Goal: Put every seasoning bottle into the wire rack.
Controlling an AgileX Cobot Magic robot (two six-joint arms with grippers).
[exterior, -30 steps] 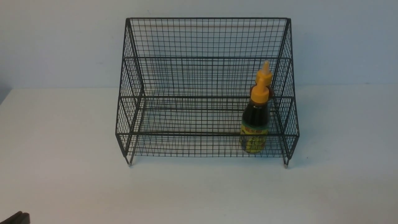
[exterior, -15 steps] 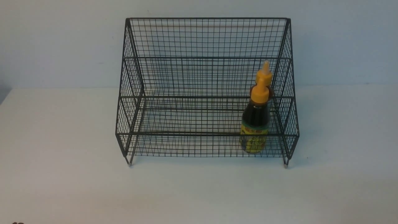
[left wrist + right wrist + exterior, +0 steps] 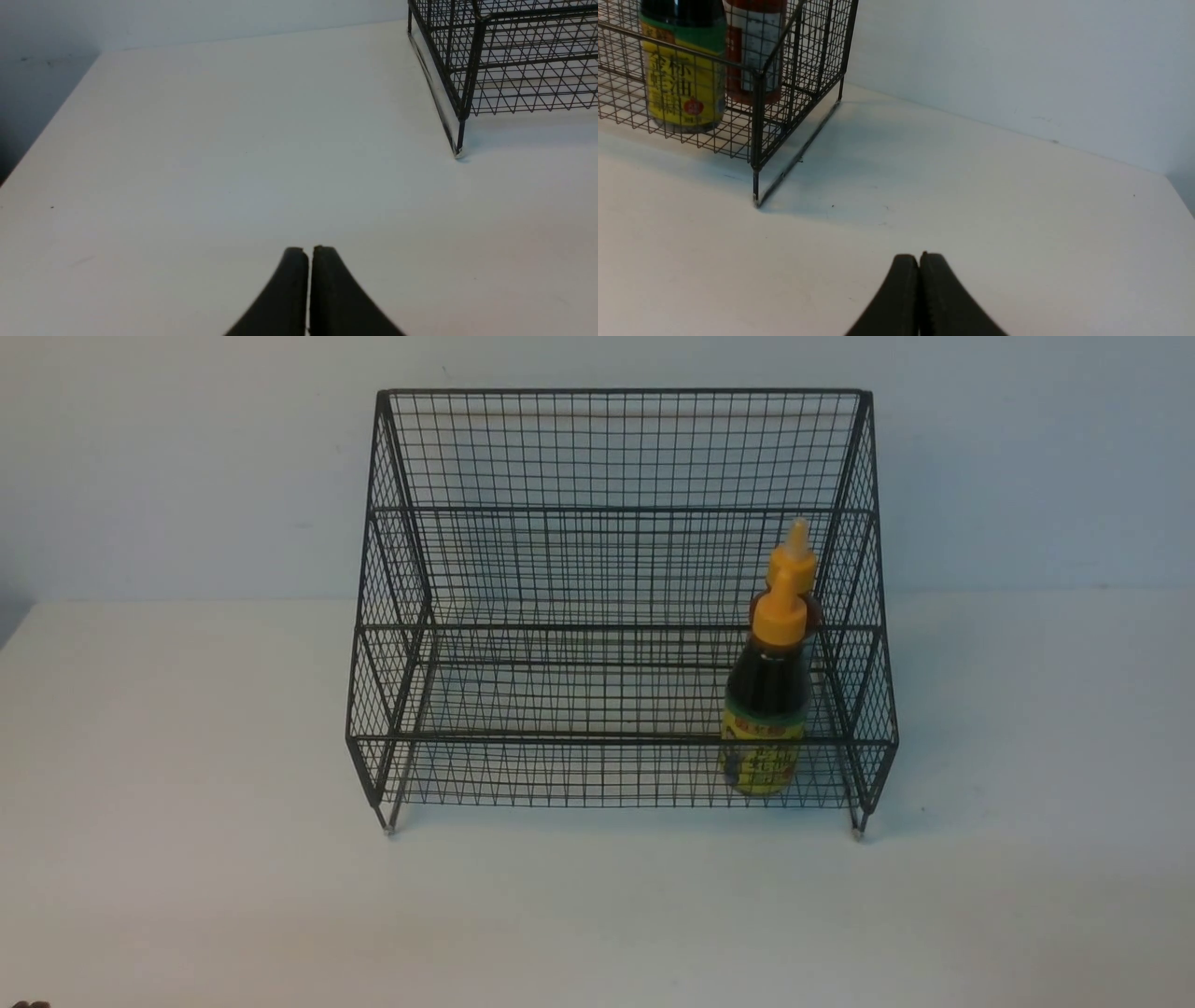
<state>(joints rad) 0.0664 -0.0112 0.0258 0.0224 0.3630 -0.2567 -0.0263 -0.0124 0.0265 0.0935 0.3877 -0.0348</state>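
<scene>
With the dark bottle [image 3: 766, 709] in the near tier at the right end of the wire rack [image 3: 616, 457], the red bottle [image 3: 754, 46] behind it, both grippers, left [image 3: 308, 252] and right [image 3: 919, 259], are clenched empty, so holding clear seems best.

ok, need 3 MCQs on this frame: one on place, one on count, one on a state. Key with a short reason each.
1. Where does the dark sauce bottle stand in the wire rack?
A. lower tier, robot's right end
B. upper tier, middle
C. on the table outside the rack

2. How many bottles are in the rack?
A. none
B. two
C. four

3. How is the left hand?
A. shut, holding nothing
B. wide open
C. shut on a bottle

Key:
1 A: it stands behind the low front mesh near the right side wall.
2 B: the red sauce bottle stands right behind the dark one.
3 A: the fingertips meet over bare table.
</scene>
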